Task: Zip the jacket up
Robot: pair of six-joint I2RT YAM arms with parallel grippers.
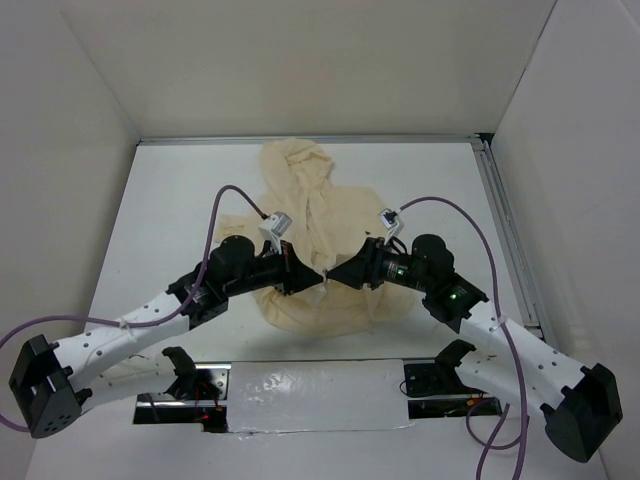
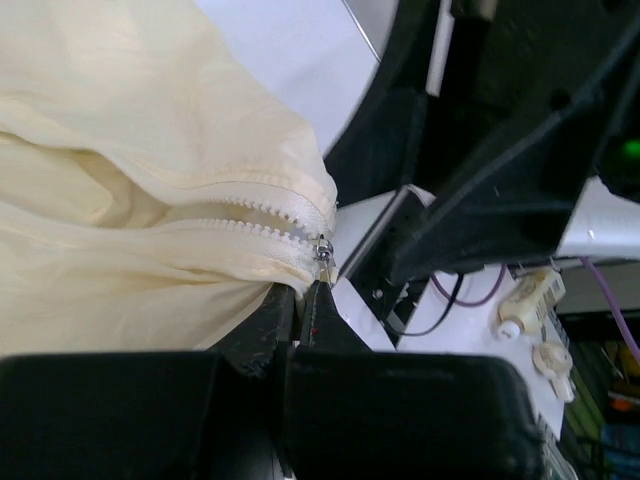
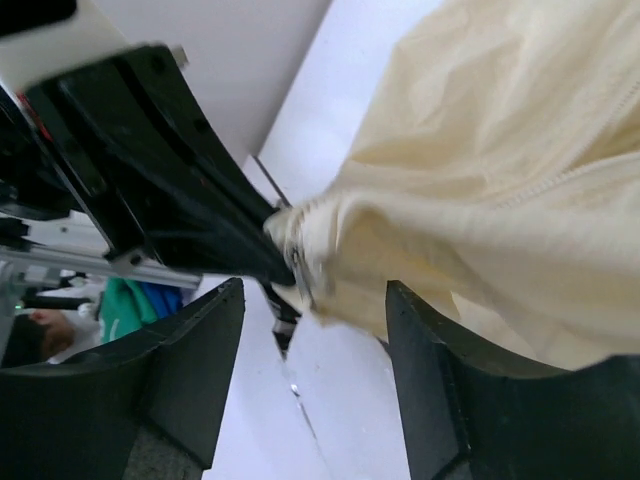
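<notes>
Jacket (image 1: 320, 215): cream, crumpled mid-desk (image 1: 180, 200), hood toward the far wall.
Left claw (image 2: 300, 300): pinched narrow on the hem just below the zipper slider (image 2: 322, 248).
Zipper teeth (image 2: 262, 217): two rows parted, meeting at the slider.
Right claw (image 3: 315, 300): wide apart, bunched hem between its fingers, unheld.

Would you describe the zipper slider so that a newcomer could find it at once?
On the white table lies a cream jacket, a corner pinched by the left gripper. Just beyond those black fingertips, where two rows of white teeth meet, sits the slider: the only silvery metal piece.
</notes>
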